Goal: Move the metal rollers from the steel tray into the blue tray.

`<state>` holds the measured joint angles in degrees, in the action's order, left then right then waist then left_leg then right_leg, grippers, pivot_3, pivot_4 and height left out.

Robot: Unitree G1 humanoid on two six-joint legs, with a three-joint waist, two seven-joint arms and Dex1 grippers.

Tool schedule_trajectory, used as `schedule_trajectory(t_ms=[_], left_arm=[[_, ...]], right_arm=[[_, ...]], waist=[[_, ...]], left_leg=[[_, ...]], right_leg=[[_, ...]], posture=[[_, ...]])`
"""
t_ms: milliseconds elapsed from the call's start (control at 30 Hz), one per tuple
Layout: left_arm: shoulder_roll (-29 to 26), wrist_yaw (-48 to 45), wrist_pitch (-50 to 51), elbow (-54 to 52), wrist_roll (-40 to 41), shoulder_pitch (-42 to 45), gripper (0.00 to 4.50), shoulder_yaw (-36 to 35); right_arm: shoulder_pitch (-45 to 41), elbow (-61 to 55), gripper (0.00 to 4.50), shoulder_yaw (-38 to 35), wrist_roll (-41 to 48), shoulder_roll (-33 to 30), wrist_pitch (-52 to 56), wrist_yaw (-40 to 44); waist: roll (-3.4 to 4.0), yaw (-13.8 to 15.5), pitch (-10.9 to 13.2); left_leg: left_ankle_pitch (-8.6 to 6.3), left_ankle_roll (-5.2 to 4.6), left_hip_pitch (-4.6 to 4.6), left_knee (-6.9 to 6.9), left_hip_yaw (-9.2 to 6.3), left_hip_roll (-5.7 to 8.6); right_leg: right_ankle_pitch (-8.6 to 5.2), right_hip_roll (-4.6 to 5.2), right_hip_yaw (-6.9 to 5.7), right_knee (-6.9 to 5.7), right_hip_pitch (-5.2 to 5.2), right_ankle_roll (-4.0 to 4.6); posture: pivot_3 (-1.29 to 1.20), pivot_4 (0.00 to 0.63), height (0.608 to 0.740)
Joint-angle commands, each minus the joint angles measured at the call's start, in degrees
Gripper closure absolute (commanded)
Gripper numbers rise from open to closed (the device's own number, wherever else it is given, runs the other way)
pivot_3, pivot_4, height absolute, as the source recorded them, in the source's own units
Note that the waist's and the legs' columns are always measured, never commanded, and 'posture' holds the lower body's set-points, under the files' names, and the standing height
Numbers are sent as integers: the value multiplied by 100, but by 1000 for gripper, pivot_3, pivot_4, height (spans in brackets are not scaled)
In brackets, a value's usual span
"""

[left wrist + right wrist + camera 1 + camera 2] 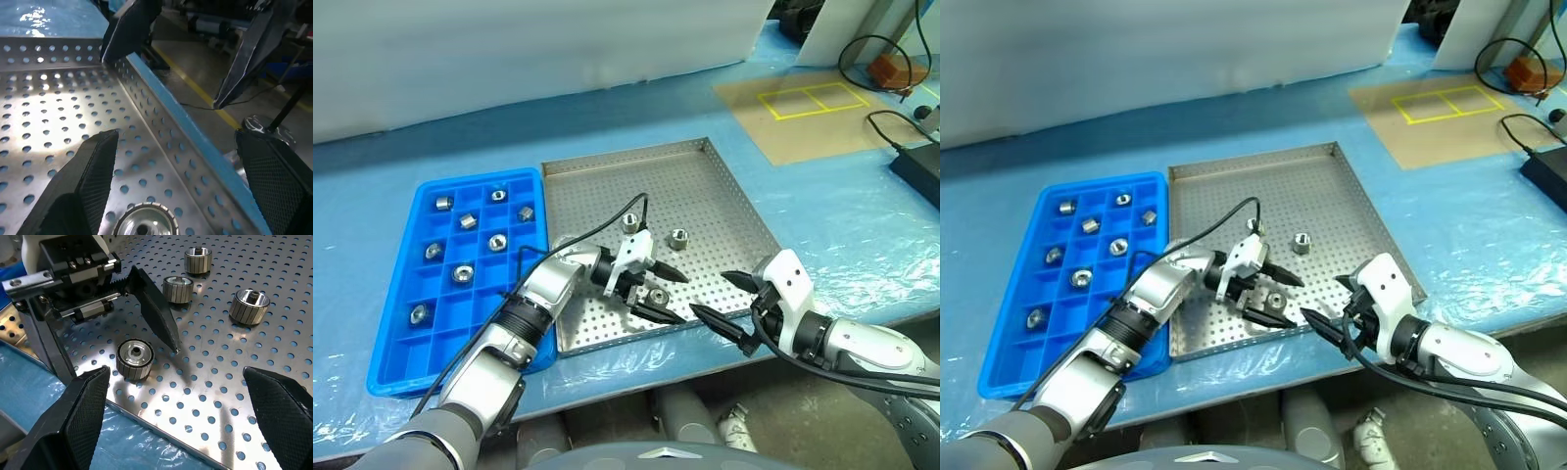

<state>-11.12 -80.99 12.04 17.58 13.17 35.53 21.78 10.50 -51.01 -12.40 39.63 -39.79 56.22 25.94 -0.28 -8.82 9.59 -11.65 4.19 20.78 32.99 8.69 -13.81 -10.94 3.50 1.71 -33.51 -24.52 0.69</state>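
The steel tray (705, 186) lies mid-table with several metal rollers loose on its perforated floor, among them one (678, 236) near the middle and another (632, 221) beside it. My left gripper (683, 299) hovers low over the tray's front part, open, its fingers straddling one roller (135, 358) without touching it. That roller (144, 223) sits between the finger bases in the left wrist view. My right gripper (707, 292) is open at the tray's front right edge, tips facing the left gripper. The blue tray (386, 377) lies to the left, with several rollers (443, 203) in its compartments.
The table's front edge runs just below both trays. A brown board with yellow taped rectangles (808, 99) lies at the back right, with black cables (871, 54) and a black box (918, 168) near the right edge. A white panel (509, 59) stands behind.
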Motion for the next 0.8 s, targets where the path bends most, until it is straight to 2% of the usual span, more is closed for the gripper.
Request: schedule_trajectory(t_ms=[33, 233, 567, 800], left_arm=[[-70, 10, 170, -326, 226, -11, 467, -126], [-19, 518, -457, 111, -68, -34, 467, -159], [-61, 610, -489, -36, -107, -382, 467, -15], [135, 1135, -819, 349, -140, -356, 467, -295]], right_arm=[[61, -190, 0, -153, 150, -33, -101, 43], [202, -305, 0, -113, 272, -19, -50, -18], [652, -636, 0, -200, 508, -26, 17, -214], [815, -720, 0, -219, 682, -64, 21, -355]], waist=[[4, -3, -2], [7, -1, -4], [10, -9, -6], [11, -28, -7]], left_leg=[[0, 0, -1, 0, 0, 0], [-2, -4, 7, 11, 0, 10], [-6, -10, 12, 10, -1, 8], [-6, -10, 13, 12, -1, 10]], right_leg=[[0, 0, 0, -1, 0, 0], [-8, 0, -1, 2, 1, -14], [-8, 1, -3, 10, 1, -16], [-24, 1, -2, 10, 1, -43]], posture=[[-654, 150, 740], [-653, 150, 740], [-669, 150, 740], [-668, 150, 740]])
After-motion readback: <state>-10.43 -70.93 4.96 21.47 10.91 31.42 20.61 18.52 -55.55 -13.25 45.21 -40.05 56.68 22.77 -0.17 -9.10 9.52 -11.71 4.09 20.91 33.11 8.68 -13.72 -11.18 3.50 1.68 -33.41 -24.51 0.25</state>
